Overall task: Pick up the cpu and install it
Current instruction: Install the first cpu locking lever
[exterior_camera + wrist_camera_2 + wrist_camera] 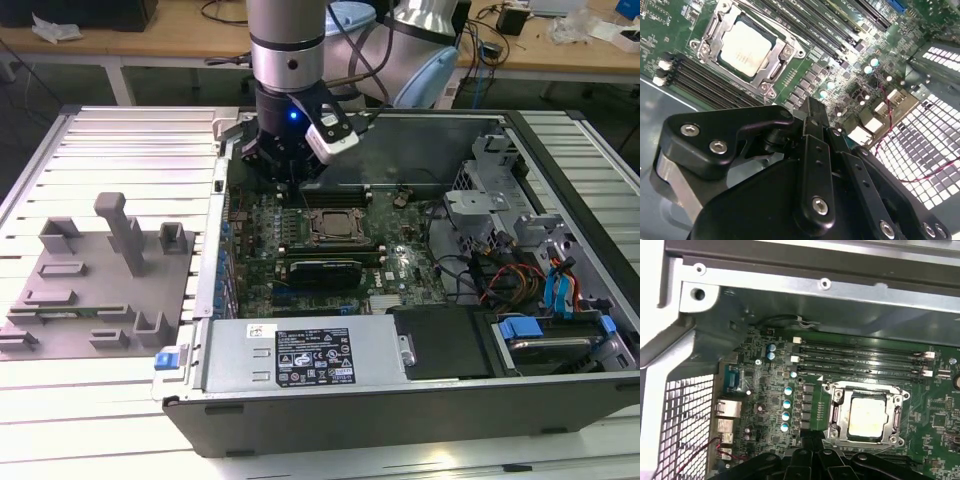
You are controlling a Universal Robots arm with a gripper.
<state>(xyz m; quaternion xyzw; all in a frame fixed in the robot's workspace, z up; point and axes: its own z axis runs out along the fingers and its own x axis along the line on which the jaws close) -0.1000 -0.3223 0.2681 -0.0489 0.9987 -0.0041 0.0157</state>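
Ops: gripper (pixel 812 105) state?
Eng: clenched, empty, hanging over motherboard (pixel 840 65) beside socket (pixel 787 50).
Ops: cpu?
Eng: cpu (pixel 746 47) lies flat in socket, apart from gripper. Seating looks done; any move calls for straight lift, case wall (pixel 840 315) close.

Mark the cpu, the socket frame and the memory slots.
cpu (pixel 746 48): second wrist view, middle of its silver top.
socket frame (pixel 835 412): first wrist view, metal bar beside the cpu.
memory slots (pixel 860 359): first wrist view, one slot's middle.
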